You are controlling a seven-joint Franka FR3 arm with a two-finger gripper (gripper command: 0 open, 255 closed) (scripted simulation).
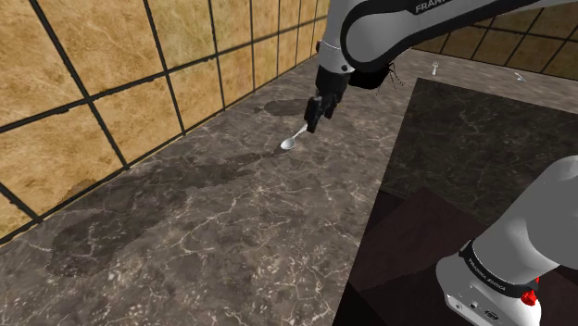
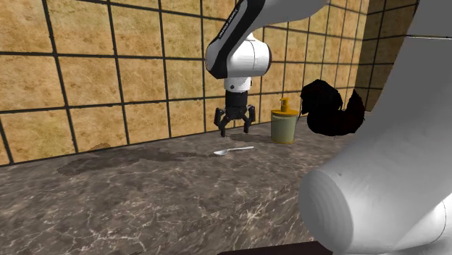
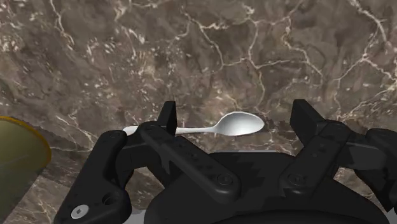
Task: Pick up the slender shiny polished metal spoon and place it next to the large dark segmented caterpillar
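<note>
A slim, shiny, pale metal spoon (image 1: 293, 140) lies flat on the dark marble counter (image 1: 185, 241) close to the tiled wall. In the second exterior view the spoon (image 2: 233, 151) rests just below my gripper (image 2: 235, 132), which hangs a little above it, open and empty. Seen from the wrist, the spoon (image 3: 222, 126) lies crosswise under the gap of the gripper (image 3: 236, 119), its bowl between the two black fingers (image 3: 168, 118), untouched. The large dark caterpillar (image 2: 329, 109) sits by the wall, to the second exterior view's right of the spoon. From the shoulder, the gripper (image 1: 315, 116) hovers over the spoon's handle end.
An olive-yellow bottle (image 2: 284, 123) stands by the wall between the spoon and the caterpillar; its rim (image 3: 19, 159) shows beside the gripper. Tan tiled walls (image 1: 111, 83) border the counter. The dark stand (image 1: 463, 185) fills the shoulder view's lower right.
</note>
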